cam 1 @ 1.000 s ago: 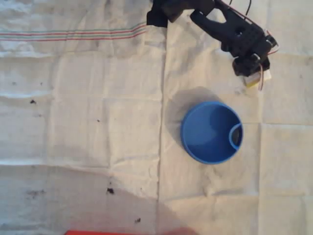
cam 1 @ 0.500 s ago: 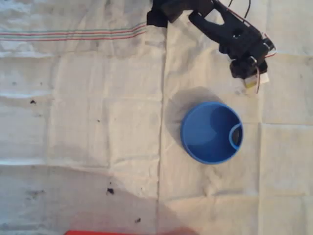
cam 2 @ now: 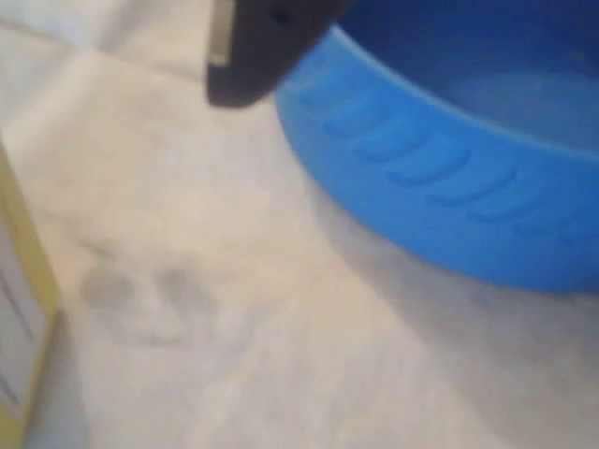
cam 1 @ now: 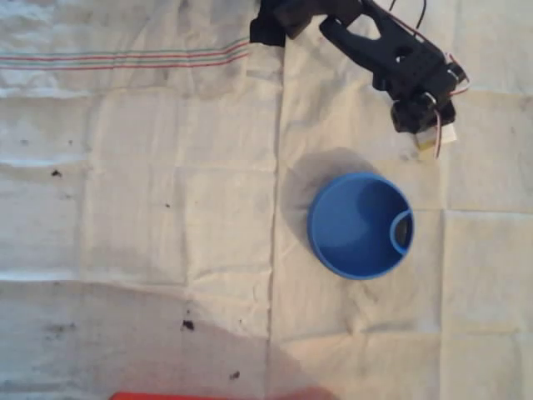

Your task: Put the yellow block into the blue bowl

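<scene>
In the overhead view my black gripper (cam 1: 428, 130) is at the upper right, just above and right of the blue bowl (cam 1: 360, 225). A corner of the yellow block (cam 1: 446, 137) sticks out at the gripper's lower right side, right against its tip. The wrist view is low and close to the cloth. There the yellow block (cam 2: 19, 318) with its white face is at the left edge, one dark finger (cam 2: 257, 56) hangs at the top, and the blue bowl (cam 2: 449, 168) rises at the upper right. How the jaws stand on the block is hidden.
A creased white cloth (cam 1: 166, 208) with a few dark specks covers the table. A red edge (cam 1: 166, 397) shows at the bottom of the overhead view. The bowl's curved handle (cam 1: 403, 232) is on its right rim.
The gripper and the block's visible corner have hardly moved. The bowl has not moved.
</scene>
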`<state>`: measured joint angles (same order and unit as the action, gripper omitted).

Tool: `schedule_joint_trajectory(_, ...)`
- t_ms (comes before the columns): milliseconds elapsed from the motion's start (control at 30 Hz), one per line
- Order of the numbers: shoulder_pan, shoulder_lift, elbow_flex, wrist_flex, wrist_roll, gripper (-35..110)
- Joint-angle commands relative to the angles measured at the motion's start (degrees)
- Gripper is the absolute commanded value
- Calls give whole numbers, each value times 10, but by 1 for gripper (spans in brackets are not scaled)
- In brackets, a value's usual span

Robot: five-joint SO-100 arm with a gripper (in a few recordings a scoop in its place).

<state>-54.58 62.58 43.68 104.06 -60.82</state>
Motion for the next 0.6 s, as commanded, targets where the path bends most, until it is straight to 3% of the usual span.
schedule_joint_trajectory(0,2,80,-18,8,-8,30)
schedule_joint_trajectory(567,-27,16,-20,-9,-7,30)
